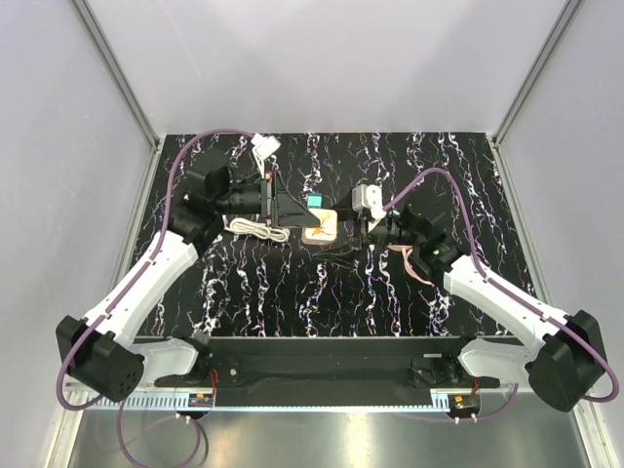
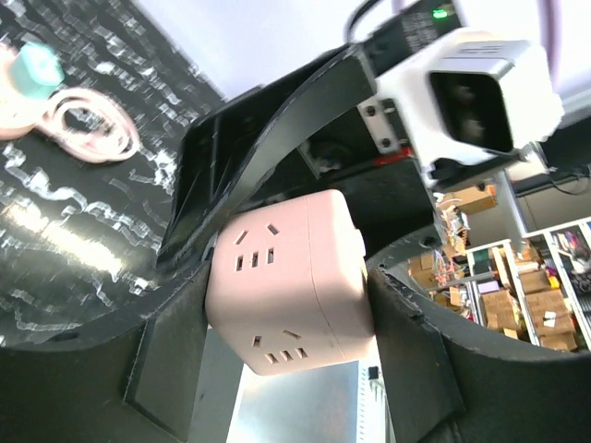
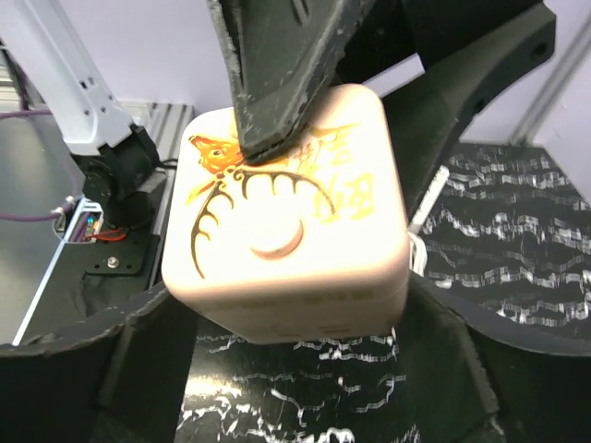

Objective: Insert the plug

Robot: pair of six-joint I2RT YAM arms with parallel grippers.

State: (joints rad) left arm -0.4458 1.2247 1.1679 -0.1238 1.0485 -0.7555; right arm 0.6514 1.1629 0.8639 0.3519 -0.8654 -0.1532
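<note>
I can read no word or number anywhere. The socket cube (image 3: 286, 212) in my right gripper (image 3: 291, 295) bears an orange and brown drawing on the face turned to my wrist camera. The orange marks at its right may be letters but are too blurred to make out. Labels on the cardboard boxes (image 2: 503, 309), far beyond my left gripper (image 2: 291, 295), are too small.

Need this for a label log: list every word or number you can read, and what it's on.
No text reads clearly.
Pink socket cube, decorated face: orange marks beside the drawing, too stylised to read.
Its side face: faint print, blurred.
Cardboard boxes in the background: labels too small.
</note>
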